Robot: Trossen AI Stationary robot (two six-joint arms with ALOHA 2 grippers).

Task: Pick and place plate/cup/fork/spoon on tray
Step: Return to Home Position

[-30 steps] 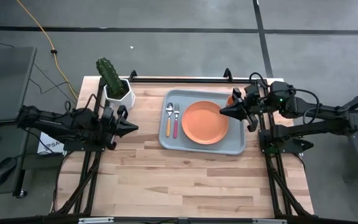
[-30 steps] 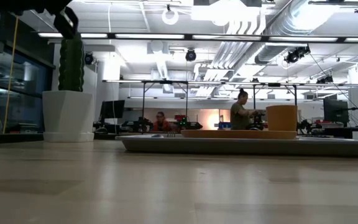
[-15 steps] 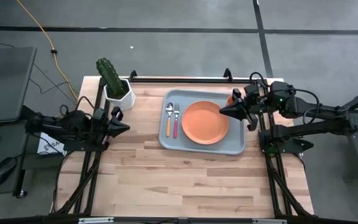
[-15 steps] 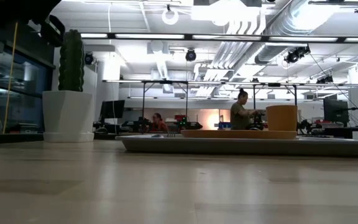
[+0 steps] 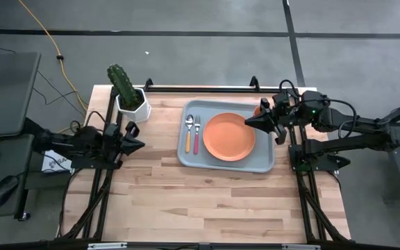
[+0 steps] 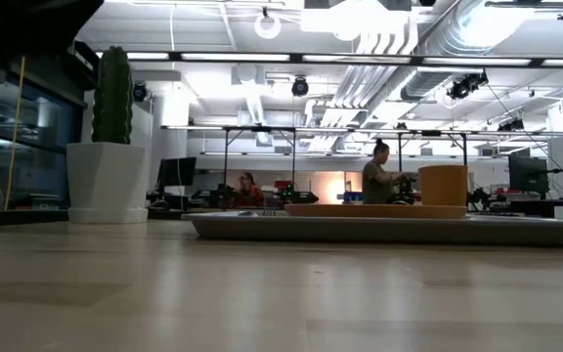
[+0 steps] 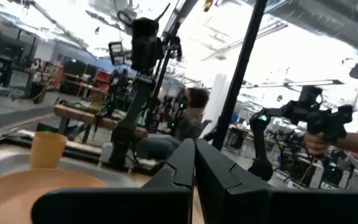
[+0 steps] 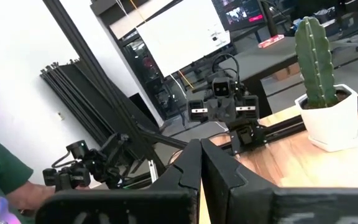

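Observation:
The grey-blue tray (image 5: 262, 161) lies on the table's far right part. On it rest the orange plate (image 5: 228, 137), flat on its base, and to the plate's left the spoon (image 5: 188, 132) and the pink-handled fork (image 5: 196, 135), side by side. The orange cup (image 6: 443, 185) stands upright on the tray's far right corner, half hidden in the high view by my right gripper (image 5: 248, 123). That gripper hangs shut above the plate's right rim. My left gripper (image 5: 142, 144) is shut near the table's left edge, pointing toward the tray and holding nothing.
A cactus in a white faceted pot (image 5: 132, 103) stands at the table's far left corner, just beyond my left gripper. Bare wood runs along the table's near half (image 5: 207, 201). People show in the room behind the table (image 6: 377, 176).
My left gripper has drawn back toward the table's left edge and sunk lower, staying shut. The tray and the tableware on it have kept their places.

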